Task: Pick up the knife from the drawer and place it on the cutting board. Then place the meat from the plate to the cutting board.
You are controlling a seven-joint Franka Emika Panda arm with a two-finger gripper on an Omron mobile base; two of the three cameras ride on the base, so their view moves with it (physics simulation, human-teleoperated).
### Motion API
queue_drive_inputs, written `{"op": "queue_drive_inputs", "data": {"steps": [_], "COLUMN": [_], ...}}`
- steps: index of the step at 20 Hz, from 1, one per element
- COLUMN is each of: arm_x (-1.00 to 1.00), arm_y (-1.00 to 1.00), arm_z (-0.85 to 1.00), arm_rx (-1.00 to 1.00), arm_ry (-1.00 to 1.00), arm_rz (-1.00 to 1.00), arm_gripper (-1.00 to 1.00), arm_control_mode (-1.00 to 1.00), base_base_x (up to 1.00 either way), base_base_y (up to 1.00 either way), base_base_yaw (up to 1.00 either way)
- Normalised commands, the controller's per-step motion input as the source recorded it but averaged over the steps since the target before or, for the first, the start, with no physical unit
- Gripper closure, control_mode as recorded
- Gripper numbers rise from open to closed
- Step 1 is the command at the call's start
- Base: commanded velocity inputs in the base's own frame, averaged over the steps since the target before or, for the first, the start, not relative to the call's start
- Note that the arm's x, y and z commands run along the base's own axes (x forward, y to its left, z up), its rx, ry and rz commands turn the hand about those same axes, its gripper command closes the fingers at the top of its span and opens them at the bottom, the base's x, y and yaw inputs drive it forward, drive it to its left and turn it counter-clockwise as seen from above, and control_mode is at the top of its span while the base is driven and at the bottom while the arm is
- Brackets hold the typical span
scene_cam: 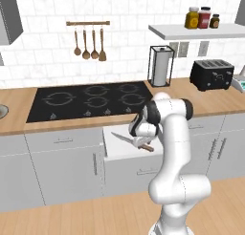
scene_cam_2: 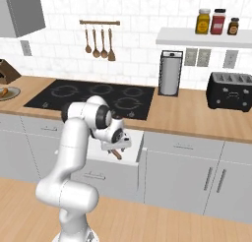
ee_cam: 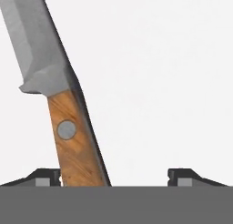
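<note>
The drawer [scene_cam: 117, 152] stands pulled out below the cooktop, white inside. The knife [scene_cam: 125, 139] lies in it, silver blade to the left and brown wooden handle [ee_cam: 75, 143] to the right. My gripper [ee_cam: 116, 177] is down in the drawer [scene_cam_2: 134, 141] and open, fingers wide apart around the handle, which sits close to the left fingertip [ee_cam: 45, 176]. In the right base view the gripper [scene_cam_2: 116, 148] hangs over the handle. The plate [scene_cam_2: 11, 93] with the orange-brown meat [scene_cam_2: 2, 92] shows at the far left counter edge. The cutting board is out of view.
A black cooktop [scene_cam: 91, 100] lies behind the drawer. A paper towel holder [scene_cam: 161, 66] and a black toaster [scene_cam: 211, 74] stand on the counter to the right. A wooden knife block [scene_cam_2: 7, 72] is behind the plate. Grey cabinet doors flank the drawer.
</note>
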Motion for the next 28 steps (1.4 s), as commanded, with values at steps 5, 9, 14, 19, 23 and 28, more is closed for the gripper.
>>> {"op": "queue_drive_inputs", "data": {"steps": [5, 9, 14, 19, 23, 28], "arm_x": [-0.63, -1.00, -0.94, -0.70, -0.40, -0.71], "arm_y": [0.00, 0.00, 0.00, 0.11, 0.16, 0.02], "arm_z": [-0.83, -0.62, -0.17, 0.37, 1.00, 1.00], "arm_rx": [-0.05, -0.02, 0.00, 0.00, 0.00, 0.00], "arm_ry": [0.01, 0.12, 0.15, -0.07, -0.27, -0.26], "arm_rz": [0.00, 0.06, 0.09, 0.07, 0.01, 0.00], "arm_gripper": [1.00, 1.00, 1.00, 1.00, 1.00, 1.00], "arm_control_mode": [-1.00, -1.00, -1.00, -1.00, -1.00, -1.00], "base_base_x": [0.00, 0.00, 0.00, 0.00, 0.00, 0.00], "base_base_y": [0.00, 0.00, 0.00, 0.00, 0.00, 0.00], "base_base_yaw": [0.00, 0.00, 0.00, 0.00, 0.00, 0.00]}}
